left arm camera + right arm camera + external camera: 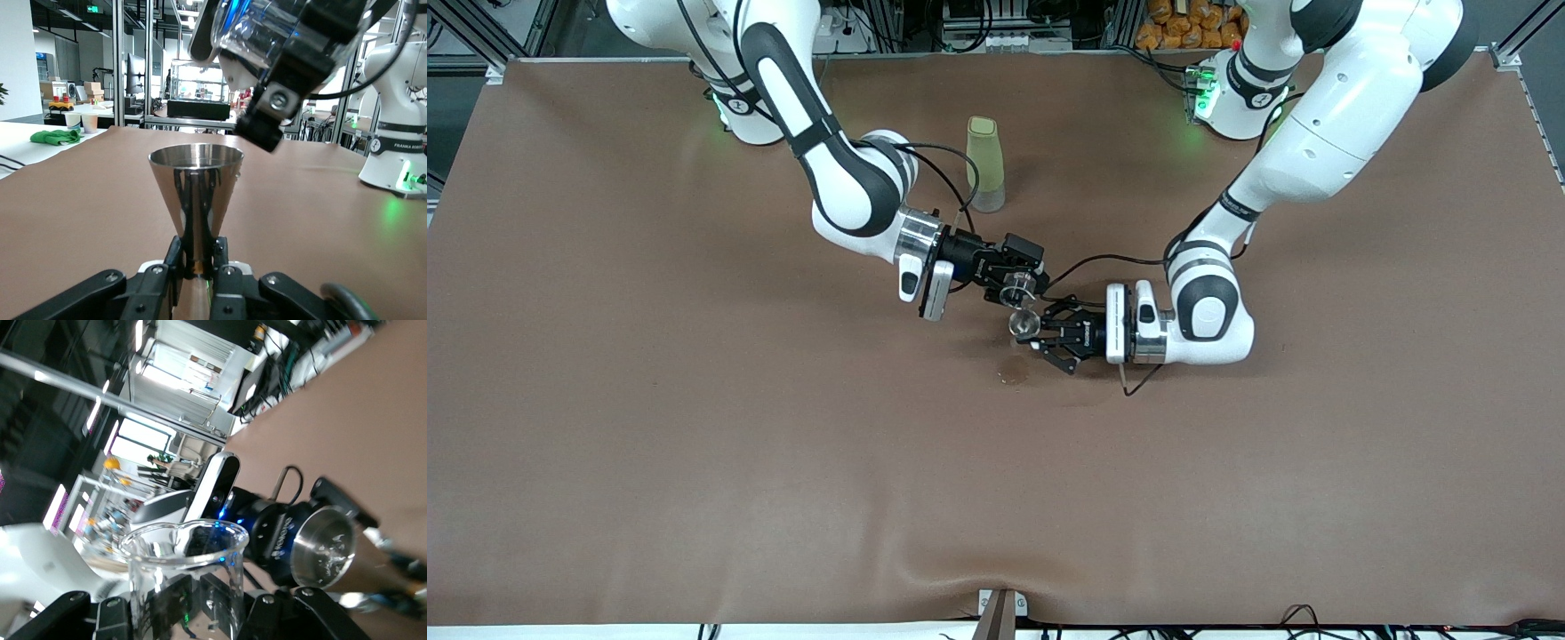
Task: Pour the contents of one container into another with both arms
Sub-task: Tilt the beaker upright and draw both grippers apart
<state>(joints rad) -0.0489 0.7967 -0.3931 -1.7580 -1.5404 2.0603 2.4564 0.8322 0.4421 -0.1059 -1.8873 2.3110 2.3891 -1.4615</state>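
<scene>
My right gripper (1017, 281) is shut on a clear glass beaker (1015, 291), tipped with its mouth toward a small steel cone-shaped cup (1024, 323). My left gripper (1040, 332) is shut on that cup's narrow base and holds it upright, just under the beaker, above the middle of the table. In the left wrist view the steel cup (195, 190) rises from my left gripper (197, 259), with the beaker (257, 33) overhead. In the right wrist view the beaker (183, 570) sits in my right gripper (200, 595), and the steel cup (325, 550) shows its open mouth.
A tall pale green tumbler (985, 164) stands on the brown tablecloth (694, 400), farther from the front camera than both grippers. A small dark stain (1014, 373) marks the cloth under the held cup. The left arm's cable (1138, 382) hangs clear of the table.
</scene>
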